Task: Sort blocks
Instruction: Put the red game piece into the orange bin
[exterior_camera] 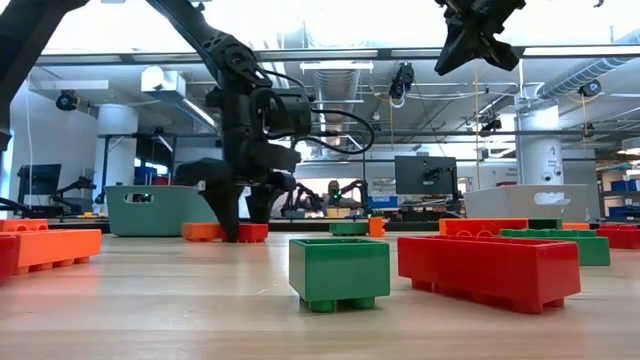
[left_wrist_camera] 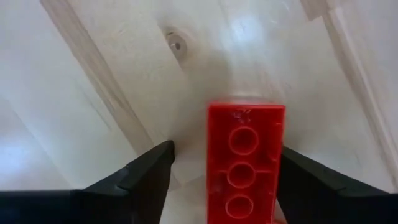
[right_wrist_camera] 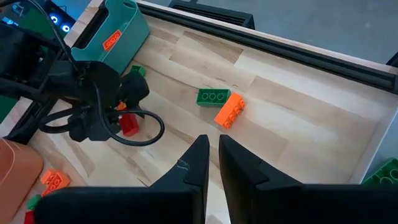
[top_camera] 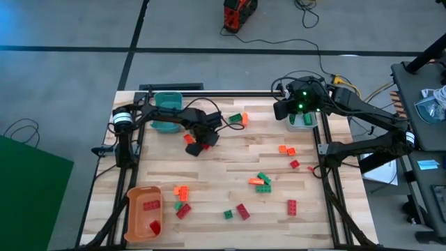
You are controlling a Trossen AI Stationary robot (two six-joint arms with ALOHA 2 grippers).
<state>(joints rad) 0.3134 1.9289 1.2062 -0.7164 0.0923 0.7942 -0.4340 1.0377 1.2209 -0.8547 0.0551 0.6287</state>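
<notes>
While tilted low, left gripper (left_wrist_camera: 217,180) astride 1 red block (left_wrist_camera: 245,163).

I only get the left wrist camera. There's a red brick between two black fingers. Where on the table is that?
Observer: The left claw is down on the table's left half, near the teal bin, and stands open around the red brick.
Operator: Where do red ones go?
Observer: Probably the orange bin at the other left-side corner; two red bricks already lie in it.
Operator: What's the other arm doing?
Observer: The right claw hangs high above the table, shut and empty.
</notes>
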